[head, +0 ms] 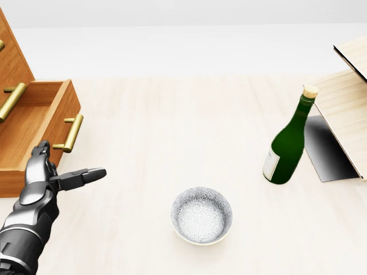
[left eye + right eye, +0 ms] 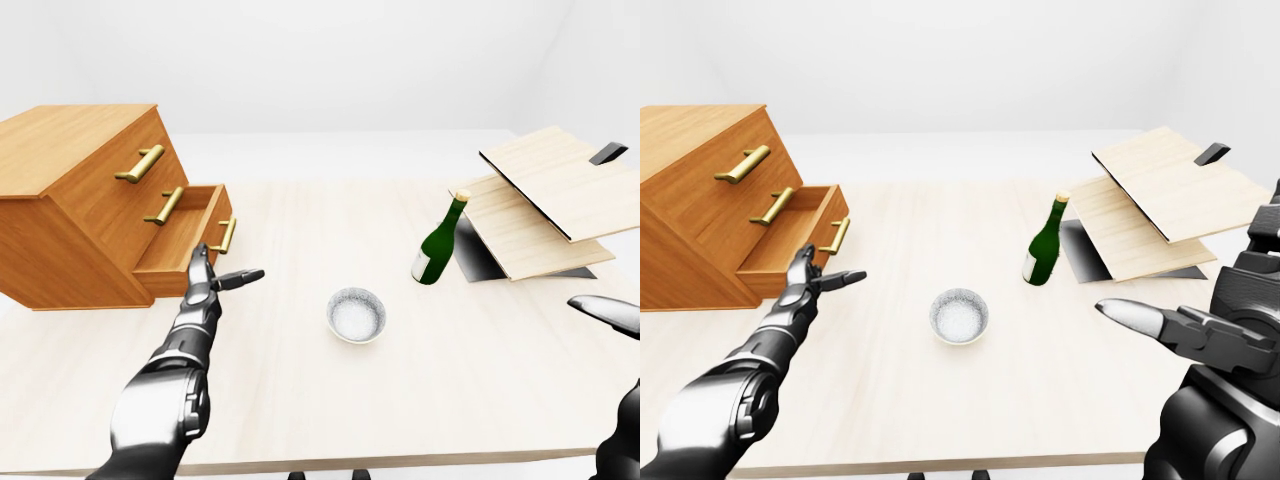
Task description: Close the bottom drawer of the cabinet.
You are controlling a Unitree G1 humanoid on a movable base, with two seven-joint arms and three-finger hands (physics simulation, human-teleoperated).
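A wooden cabinet (image 2: pixel 80 190) with brass handles stands at the left of the table. Its bottom drawer (image 2: pixel 185 240) is partly pulled out, with its empty inside showing in the head view (image 1: pixel 28 129). My left hand (image 1: pixel 63 165) is open, its fingers upright against the drawer front just below the brass handle (image 1: pixel 71 133) and its thumb pointing right. My right hand (image 2: pixel 1185 325) is open and empty at the lower right of the right-eye view, far from the cabinet.
A patterned white bowl (image 1: pixel 202 215) sits at the middle of the table. A green corked bottle (image 1: pixel 288 143) stands to its right, next to tilted wooden boards (image 1: pixel 344 109) on a dark stand.
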